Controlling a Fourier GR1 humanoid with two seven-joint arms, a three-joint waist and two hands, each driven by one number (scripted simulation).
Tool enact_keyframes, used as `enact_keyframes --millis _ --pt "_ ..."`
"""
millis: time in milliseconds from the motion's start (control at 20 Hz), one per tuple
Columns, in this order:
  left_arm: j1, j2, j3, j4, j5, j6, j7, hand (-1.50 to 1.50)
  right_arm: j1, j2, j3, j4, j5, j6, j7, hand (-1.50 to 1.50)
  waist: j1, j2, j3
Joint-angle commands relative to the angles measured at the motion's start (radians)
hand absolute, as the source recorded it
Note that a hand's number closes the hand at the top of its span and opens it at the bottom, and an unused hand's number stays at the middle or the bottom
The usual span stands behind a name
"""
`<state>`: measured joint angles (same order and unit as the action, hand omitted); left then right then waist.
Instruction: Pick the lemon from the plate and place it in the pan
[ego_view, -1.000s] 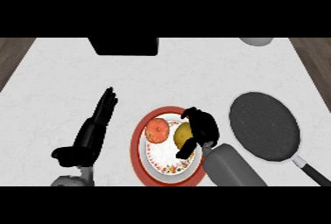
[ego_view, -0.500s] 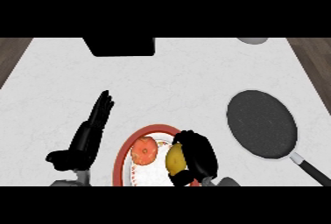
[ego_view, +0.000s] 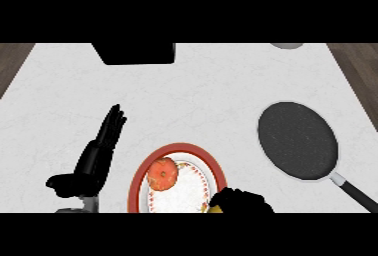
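Curling at the view's bottom edge: right black hand (ego_view: 242, 201), fingers bent round a small yellow lemon (ego_view: 215, 209), only a sliver of yellow showing under the fingers at the lower left of the hand. Hand overlapping the lower right rim of the round white plate with red rim and patterned border (ego_view: 140, 175); lemon sitting at that same plate edge, mostly hidden, not possible to tell whether resting on the plate or lifted off it. Lying on the plate's left part: a round orange-red fruit (ego_view: 162, 173), apart from the hand. Resting left of the plate: left black hand (ego_view: 103, 145), fingers straight and together, pointing up the view, thumb sticking out to the lower left, holding nothing, close beside the plate rim without touching it. Sitting right of the plate, well apart from the right hand: dark round frying pan with grey rim (ego_view: 297, 140), inside bare, its black handle (ego_view: 356, 190) running to the lower right. Showing at the top of the white marbled counter (ego_view: 207, 95): a black box-shaped object (ego_view: 135, 52) and part of a grey round item (ego_view: 286, 45) at the upper right edge.
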<state>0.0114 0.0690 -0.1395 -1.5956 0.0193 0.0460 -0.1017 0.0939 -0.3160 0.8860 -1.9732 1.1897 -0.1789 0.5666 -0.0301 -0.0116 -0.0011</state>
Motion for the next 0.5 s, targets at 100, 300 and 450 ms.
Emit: enact_keyframes --millis 100,300,450 --pt "-0.099 -0.016 0.009 0.029 -0.007 0.009 0.044 0.0 0.109 -0.068 -0.046 -0.252 0.018 -0.077 0.028 1.5 0.015 0.01 0.001" --pt "-0.082 -0.021 0.006 0.012 -0.007 0.014 0.062 0.0 0.172 -0.128 -0.173 -0.355 -0.109 -0.114 0.037 1.5 0.021 0.012 0.002" --pt "-0.051 -0.041 -0.03 0.008 -0.042 0.027 0.034 0.0 0.132 -0.078 -0.25 -0.26 -0.218 -0.175 0.004 1.5 0.03 0.013 0.002"
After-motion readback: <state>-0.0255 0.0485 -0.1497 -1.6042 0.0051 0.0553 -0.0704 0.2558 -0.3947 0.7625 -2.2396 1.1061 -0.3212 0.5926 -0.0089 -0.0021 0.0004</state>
